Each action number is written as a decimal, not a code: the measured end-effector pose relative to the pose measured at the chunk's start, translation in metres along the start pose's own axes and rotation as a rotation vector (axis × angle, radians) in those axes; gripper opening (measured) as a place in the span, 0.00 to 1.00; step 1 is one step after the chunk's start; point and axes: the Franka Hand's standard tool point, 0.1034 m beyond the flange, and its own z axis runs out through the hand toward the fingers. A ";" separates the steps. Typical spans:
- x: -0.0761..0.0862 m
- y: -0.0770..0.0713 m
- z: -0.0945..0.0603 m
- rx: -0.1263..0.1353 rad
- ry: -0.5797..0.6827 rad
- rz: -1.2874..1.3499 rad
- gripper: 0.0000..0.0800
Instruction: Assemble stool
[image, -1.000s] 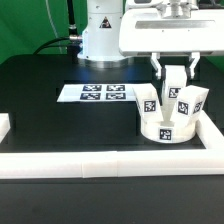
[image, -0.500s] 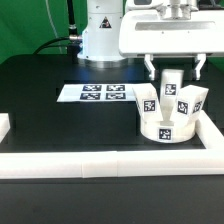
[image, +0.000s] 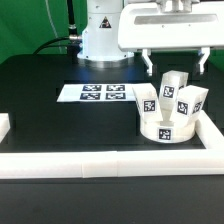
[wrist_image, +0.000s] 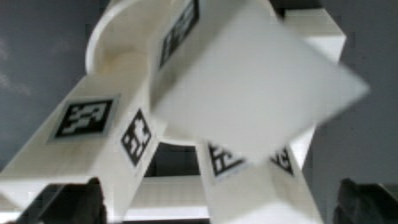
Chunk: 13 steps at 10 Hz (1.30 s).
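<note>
Gripper (image: 174, 66) hung wide open, empty, directly above the stool (image: 168, 108) (legs up, corner-braced), so assy. stood w/o support.

A green backdrop (image: 35, 25) stands behind the black table (image: 60, 125), evenly lit.

Stool (image: 168, 108) legs upright at exterior view's right, hemmed by border rails (image: 110, 162) near and right. Tool (image: 176, 63) spread wide just above leg tops. Counter (image: 45, 115) left open; marker board (image: 98, 93) flat.
</note>
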 end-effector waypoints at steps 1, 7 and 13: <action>-0.001 0.000 0.001 -0.003 0.013 -0.005 0.81; -0.006 0.002 0.006 -0.011 0.001 0.003 0.81; -0.017 0.002 0.008 0.013 -0.357 0.064 0.81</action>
